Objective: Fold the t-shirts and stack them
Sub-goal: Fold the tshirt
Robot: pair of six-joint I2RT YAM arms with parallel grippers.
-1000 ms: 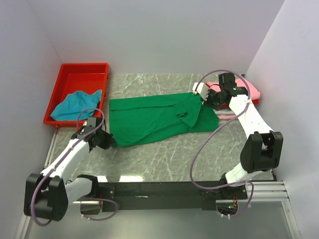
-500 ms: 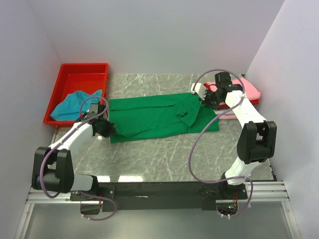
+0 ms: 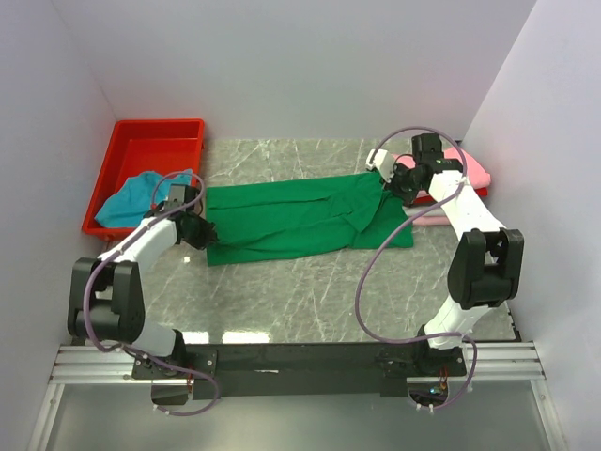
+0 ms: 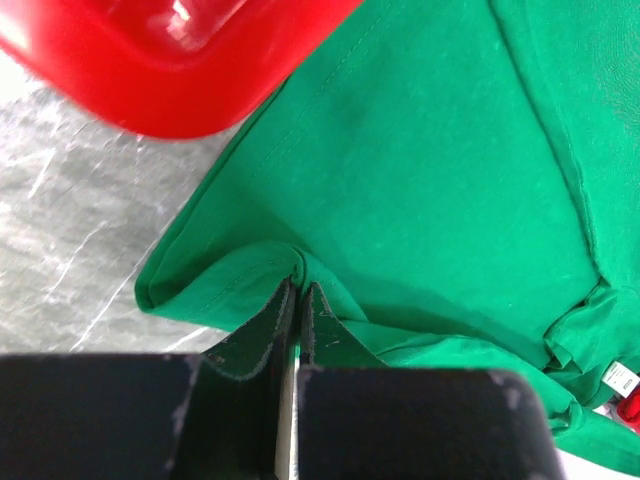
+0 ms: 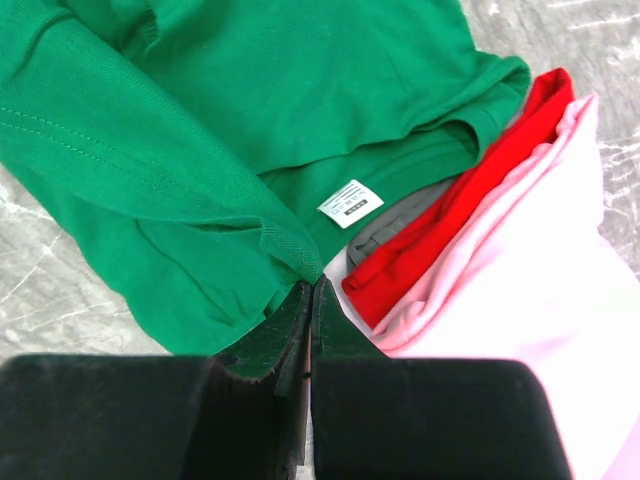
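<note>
Spanning the worktop's [image 3: 310, 293] middle, the green t-shirt [image 3: 291, 218] is clamped at its left hem by the left gripper [image 4: 297, 291] and at its right end by the right gripper [image 5: 308, 288], beside the folded t-shirt stack [image 3: 467, 170].

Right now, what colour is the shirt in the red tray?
The shirt is teal-blue; the top external view shows it best.

We found a spread t-shirt [image 3: 282, 223] across the surface's [image 3: 310, 291] middle, a tray [image 3: 155, 125] holding another t-shirt [image 3: 136, 202] at its far-left corner, folded t-shirts [image 3: 471, 170] stacked at its right edge.
</note>
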